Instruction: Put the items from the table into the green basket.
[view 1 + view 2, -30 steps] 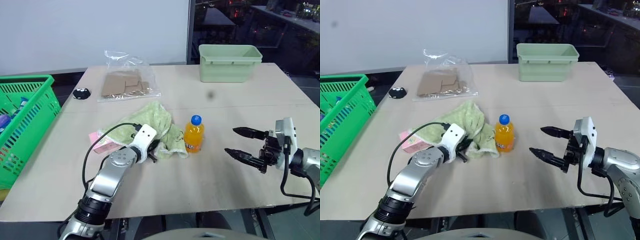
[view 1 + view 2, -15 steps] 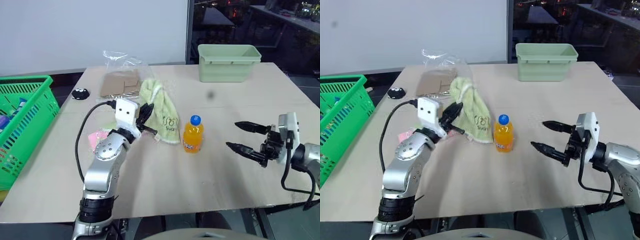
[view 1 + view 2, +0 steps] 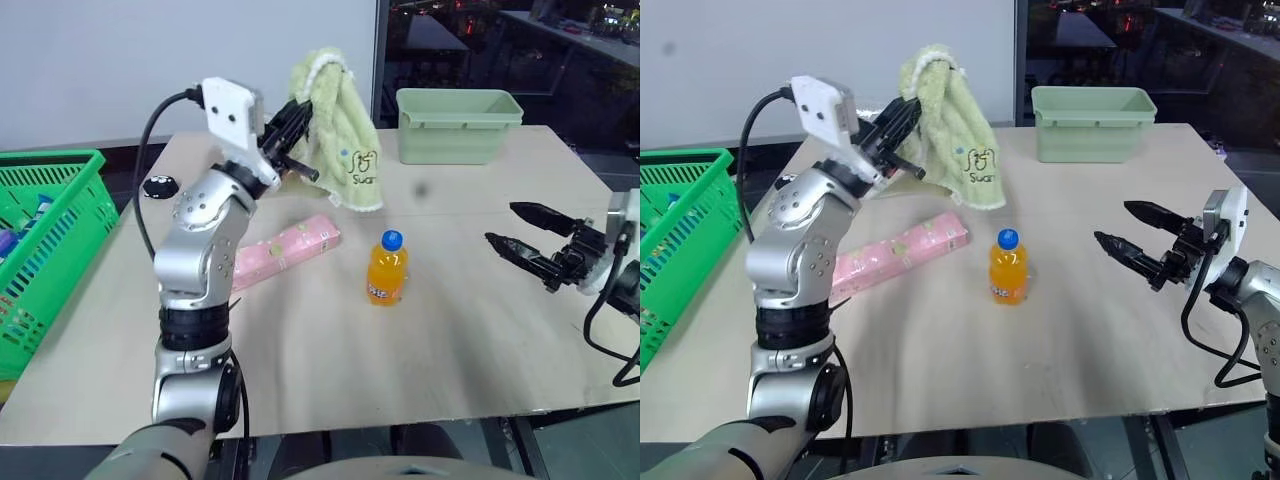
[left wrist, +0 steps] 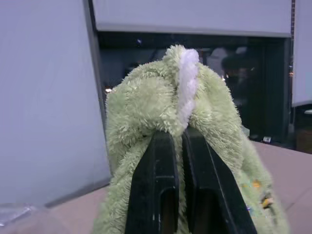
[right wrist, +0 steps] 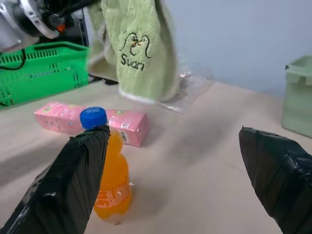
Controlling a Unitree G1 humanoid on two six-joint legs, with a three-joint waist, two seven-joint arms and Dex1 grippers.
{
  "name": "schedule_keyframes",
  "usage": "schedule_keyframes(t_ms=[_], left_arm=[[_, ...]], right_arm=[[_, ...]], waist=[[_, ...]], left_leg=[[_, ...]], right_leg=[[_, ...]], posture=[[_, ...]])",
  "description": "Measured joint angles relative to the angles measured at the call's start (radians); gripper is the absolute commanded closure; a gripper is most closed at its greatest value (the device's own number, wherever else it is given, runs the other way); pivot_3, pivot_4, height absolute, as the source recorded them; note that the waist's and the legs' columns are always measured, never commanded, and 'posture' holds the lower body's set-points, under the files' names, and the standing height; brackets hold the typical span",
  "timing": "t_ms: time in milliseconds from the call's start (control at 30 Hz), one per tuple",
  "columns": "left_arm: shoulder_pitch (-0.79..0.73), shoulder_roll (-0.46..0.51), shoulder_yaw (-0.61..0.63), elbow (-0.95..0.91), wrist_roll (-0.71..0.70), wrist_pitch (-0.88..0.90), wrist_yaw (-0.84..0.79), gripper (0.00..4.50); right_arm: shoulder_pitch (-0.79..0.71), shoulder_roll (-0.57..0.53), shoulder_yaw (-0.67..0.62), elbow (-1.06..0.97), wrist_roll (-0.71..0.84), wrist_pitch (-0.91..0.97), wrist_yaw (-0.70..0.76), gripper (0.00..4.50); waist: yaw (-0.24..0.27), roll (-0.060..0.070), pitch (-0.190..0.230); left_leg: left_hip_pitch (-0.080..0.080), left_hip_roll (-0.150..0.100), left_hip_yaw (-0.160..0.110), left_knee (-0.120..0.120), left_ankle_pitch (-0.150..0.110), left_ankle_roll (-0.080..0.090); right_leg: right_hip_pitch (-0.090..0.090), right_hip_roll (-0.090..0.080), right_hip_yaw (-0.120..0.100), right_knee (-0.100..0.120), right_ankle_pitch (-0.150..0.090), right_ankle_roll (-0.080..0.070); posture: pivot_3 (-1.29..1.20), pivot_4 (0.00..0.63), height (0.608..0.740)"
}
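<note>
Since the earlier frame the left gripper (image 3: 300, 135) has risen from the worktop (image 3: 420, 340) with the pale green terry towel (image 3: 338, 125), which now hangs clear of the surface, high above the far-left part of the light beige wooden worktop. Its two black fingers (image 4: 156, 190) are clenched on the towel's top fold, pressed nearly together, and the cloth drapes down both sides of them; embroidered lettering shows on the hanging panel. With the towel lifted away, the long pink patterned box (image 3: 285, 250) lies flat and fully exposed, set diagonally on the worktop just beside the left arm. The small orange soda bottle with a blue cap (image 3: 387, 269) stands upright near the middle of the worktop, beside the box's right-hand end but not touching it. The right gripper (image 3: 525, 232) hovers above the right side of the worktop, well apart from the bottle, fingers (image 5: 73, 180) spread wide and grasping nothing, pointing toward the bottle. The bright green plastic shopping basket with slotted sides (image 3: 50, 240) sits off the worktop's left edge, some items already inside. A pale sage-green solid-walled tub (image 3: 458, 124) stands at the far edge, and a small black round disc (image 3: 161, 186) lies near the far-left corner.
</note>
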State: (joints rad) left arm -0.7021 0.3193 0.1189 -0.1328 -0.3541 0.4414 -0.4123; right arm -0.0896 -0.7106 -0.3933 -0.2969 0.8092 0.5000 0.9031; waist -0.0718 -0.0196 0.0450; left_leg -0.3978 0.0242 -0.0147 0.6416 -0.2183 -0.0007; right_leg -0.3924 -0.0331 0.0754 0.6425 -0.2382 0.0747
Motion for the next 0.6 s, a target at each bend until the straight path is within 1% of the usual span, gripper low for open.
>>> schedule_keyframes(t_ms=[67,133,200,267,333,400,600], left_arm=[[-0.033,-0.007,-0.010,0.060,0.008,-0.021,-0.012,4.47],[-0.126,-0.032,-0.044,0.191,0.020,-0.059,-0.062,4.47],[-0.203,-0.061,-0.085,0.287,0.033,-0.103,-0.119,4.47],[-0.274,-0.107,-0.139,0.402,0.052,-0.172,-0.191,4.47],[-0.322,-0.145,-0.168,0.522,0.070,-0.241,-0.239,4.47],[-0.365,-0.182,-0.170,0.648,0.085,-0.300,-0.270,4.47],[-0.479,-0.273,-0.187,0.848,0.117,-0.410,-0.342,4.47]], right_arm=[[0.011,0.000,-0.010,-0.006,0.000,-0.001,-0.008,0.00],[0.048,0.000,-0.037,-0.013,-0.021,-0.010,-0.035,0.00],[0.086,-0.001,-0.078,-0.012,-0.047,-0.027,-0.060,0.00],[0.143,-0.006,-0.144,-0.007,-0.062,-0.041,-0.068,0.00],[0.209,-0.008,-0.202,-0.010,-0.063,-0.045,-0.072,0.00],[0.269,-0.002,-0.248,-0.024,-0.062,-0.044,-0.084,0.00],[0.370,0.038,-0.336,-0.136,-0.037,-0.042,-0.144,0.00]], waist=[[-0.001,0.000,0.000],[0.004,-0.001,0.000],[0.002,0.000,0.000],[-0.003,0.000,0.000],[-0.017,0.000,0.000],[-0.049,0.001,-0.001],[-0.141,0.001,-0.001]], left_leg=[[0.000,0.000,0.000,0.000,0.000,0.000],[-0.003,-0.002,-0.003,0.002,0.000,0.000],[-0.004,-0.003,-0.003,0.003,0.000,0.000],[-0.005,-0.005,-0.002,0.003,-0.001,0.002],[-0.005,-0.005,-0.001,0.003,-0.002,0.003],[-0.005,-0.005,-0.001,0.002,-0.002,0.004],[-0.005,-0.005,-0.001,0.000,-0.003,0.004]], right_leg=[[0.000,0.000,0.000,0.000,0.000,0.000],[0.000,0.001,0.000,0.000,0.000,0.000],[0.001,0.001,0.002,-0.002,-0.002,-0.003],[0.001,0.001,0.005,-0.003,-0.003,-0.002],[0.001,0.001,0.006,-0.002,-0.004,-0.001],[0.000,0.001,0.007,-0.002,-0.005,0.000],[-0.001,0.001,0.008,-0.002,-0.007,0.005]], posture=[[-0.17,0.000,0.740],[-0.18,0.000,0.740],[-0.20,0.000,0.740],[-0.23,0.000,0.740],[-0.27,0.000,0.740],[-0.29,0.000,0.740],[-0.39,0.000,0.740]])
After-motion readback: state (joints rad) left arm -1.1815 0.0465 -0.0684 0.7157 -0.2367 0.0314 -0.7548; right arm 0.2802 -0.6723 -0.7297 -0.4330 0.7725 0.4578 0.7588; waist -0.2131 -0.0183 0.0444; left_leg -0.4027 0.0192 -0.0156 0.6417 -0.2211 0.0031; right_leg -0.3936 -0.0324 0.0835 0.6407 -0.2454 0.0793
